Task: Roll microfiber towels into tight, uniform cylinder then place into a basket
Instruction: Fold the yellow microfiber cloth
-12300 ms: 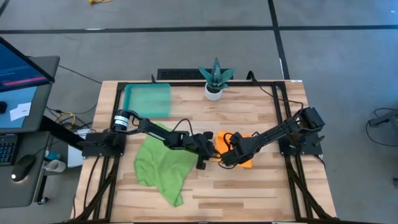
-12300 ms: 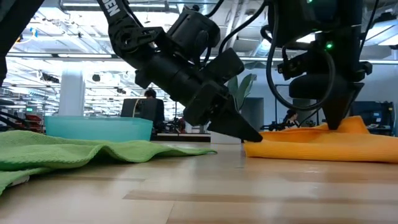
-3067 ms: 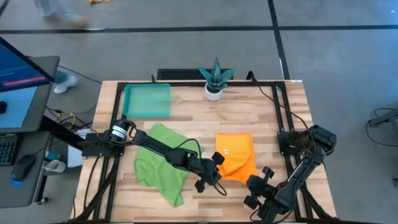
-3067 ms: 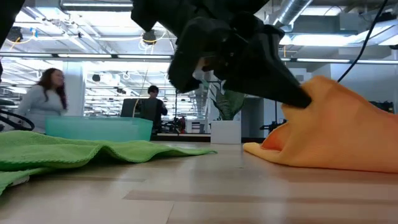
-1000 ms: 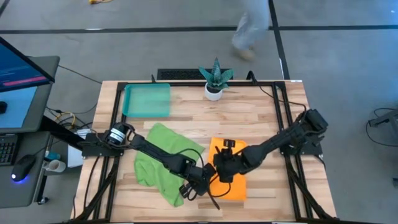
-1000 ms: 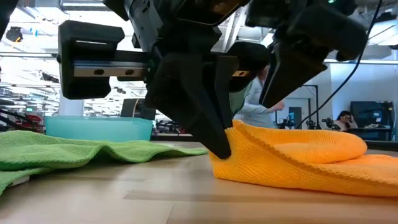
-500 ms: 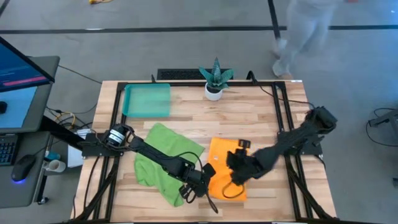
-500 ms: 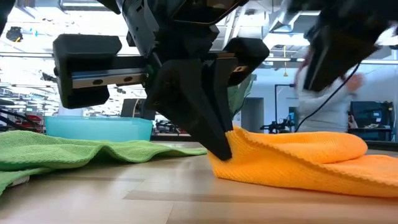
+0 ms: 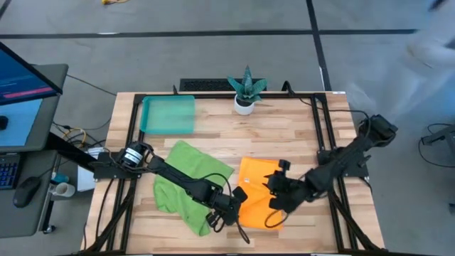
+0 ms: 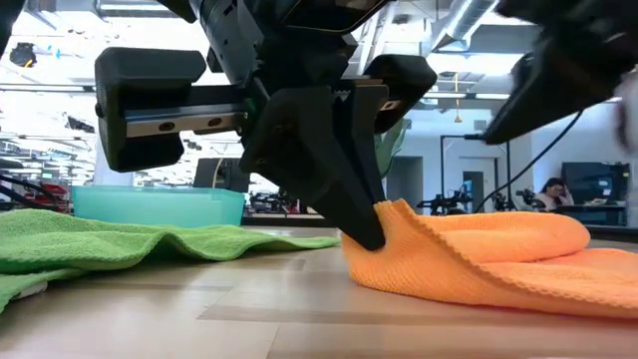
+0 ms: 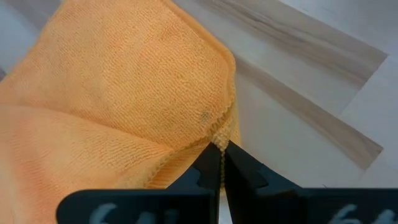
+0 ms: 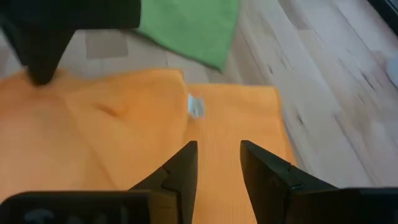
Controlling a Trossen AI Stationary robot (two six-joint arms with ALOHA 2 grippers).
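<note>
Orange microfiber towel sits folded over itself near the front of the wooden table, and we've got the left gripper clamped tight on its near-left corner, fingers pinched together with the hem caught between the tips. From the low camera we see that corner lifted a touch off the wood where the fingers bite it. Our right gripper hovers over the towel's right edge, fingers parted with a gap between them and nothing in them, orange cloth lying below. A small white tag shows on the orange fabric. Just to the left, the lime green towel lies crumpled and flat, touching nothing but the table and passing under our left arm. Well back at the far-left corner rests the teal basket, and a small potted plant stands at the far edge.
</note>
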